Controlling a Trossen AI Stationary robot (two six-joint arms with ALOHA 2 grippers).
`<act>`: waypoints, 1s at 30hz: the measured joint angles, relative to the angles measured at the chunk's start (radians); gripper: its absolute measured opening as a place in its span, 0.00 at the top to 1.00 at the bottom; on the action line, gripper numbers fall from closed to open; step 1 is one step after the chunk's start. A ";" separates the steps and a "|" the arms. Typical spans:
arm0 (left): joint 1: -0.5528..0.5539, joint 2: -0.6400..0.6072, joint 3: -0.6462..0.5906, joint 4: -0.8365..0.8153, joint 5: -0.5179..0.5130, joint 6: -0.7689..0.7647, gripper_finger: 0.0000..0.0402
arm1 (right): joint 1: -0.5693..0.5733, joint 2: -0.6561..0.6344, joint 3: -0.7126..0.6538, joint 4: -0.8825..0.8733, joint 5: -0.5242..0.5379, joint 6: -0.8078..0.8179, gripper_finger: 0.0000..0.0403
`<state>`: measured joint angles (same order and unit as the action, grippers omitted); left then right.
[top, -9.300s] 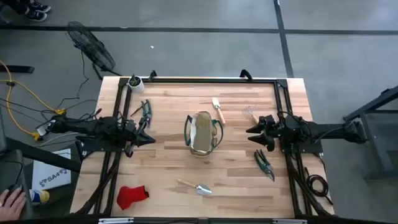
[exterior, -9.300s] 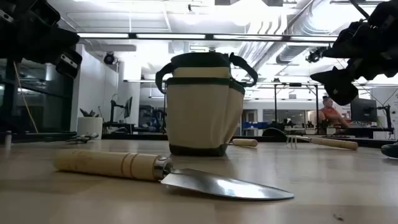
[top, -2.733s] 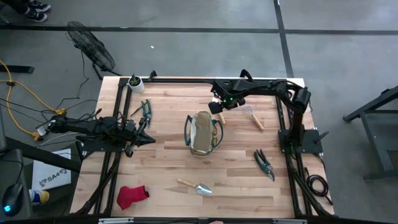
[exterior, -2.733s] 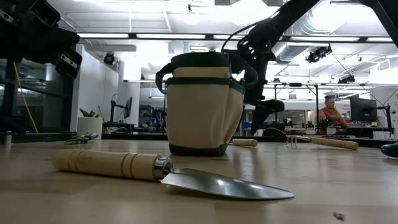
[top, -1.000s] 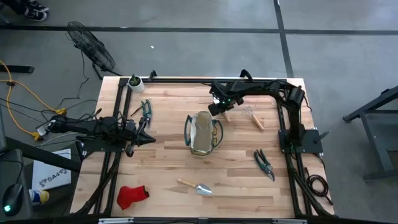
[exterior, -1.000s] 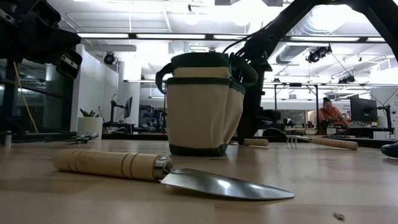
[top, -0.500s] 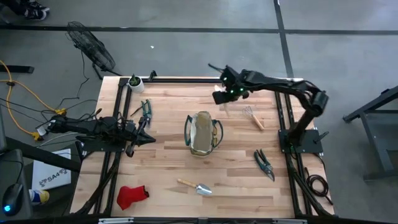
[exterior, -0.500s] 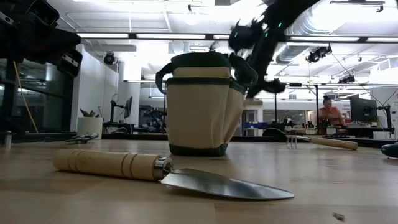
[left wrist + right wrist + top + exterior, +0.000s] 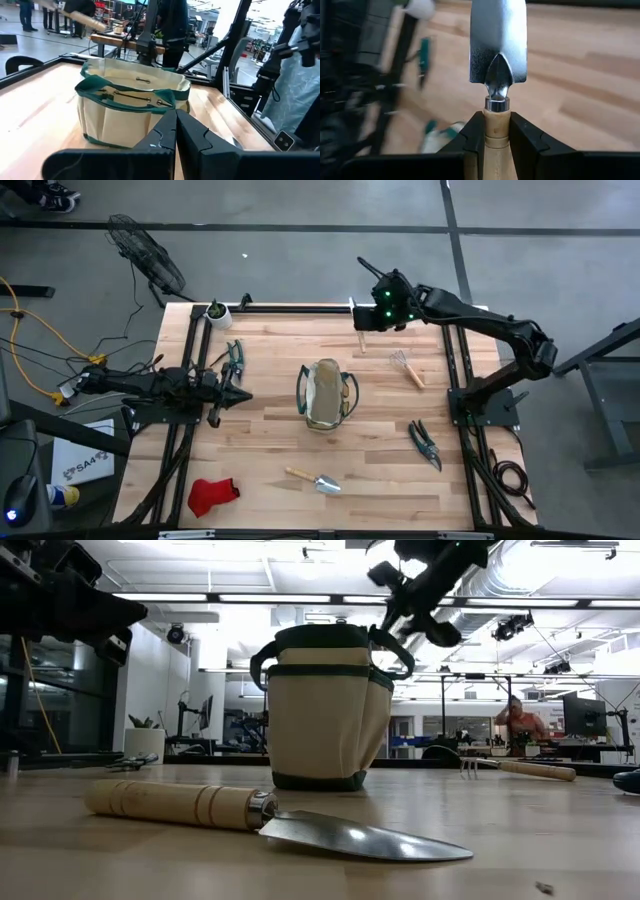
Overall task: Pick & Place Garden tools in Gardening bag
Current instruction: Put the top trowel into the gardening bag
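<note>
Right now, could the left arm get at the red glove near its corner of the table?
Probably yes: the red glove lies alone on bare wood on the left gripper's side, nothing between them.

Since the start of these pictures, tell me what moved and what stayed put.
The right tool left its rest by the table's right side, reached to the far side behind the bag, gripped the wood-handled spade that lay there and lifted it above the table's far edge. The left tool stayed shut and parked at the left. Bag, trowel, both shears, glove and wiry tool lie unmoved.
</note>
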<state>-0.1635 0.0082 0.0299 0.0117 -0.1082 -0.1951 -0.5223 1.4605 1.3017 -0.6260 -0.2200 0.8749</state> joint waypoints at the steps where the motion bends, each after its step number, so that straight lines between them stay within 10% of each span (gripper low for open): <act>1: 0.000 0.000 0.000 0.003 -0.002 0.000 1.00 | 0.003 -0.002 0.000 0.007 -0.022 0.014 0.87; 14: 0.000 0.000 0.000 0.249 -0.012 -0.128 1.00 | 0.007 -0.006 0.000 0.188 -0.339 0.209 0.87; 30: 0.000 0.000 0.000 0.403 -0.131 -0.148 1.00 | 0.038 -0.006 0.001 0.328 -0.330 0.276 0.87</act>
<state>-0.1638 0.0078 0.0303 0.4144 -0.2393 -0.3427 -0.4840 1.4548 1.3025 -0.2978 -0.5504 1.1509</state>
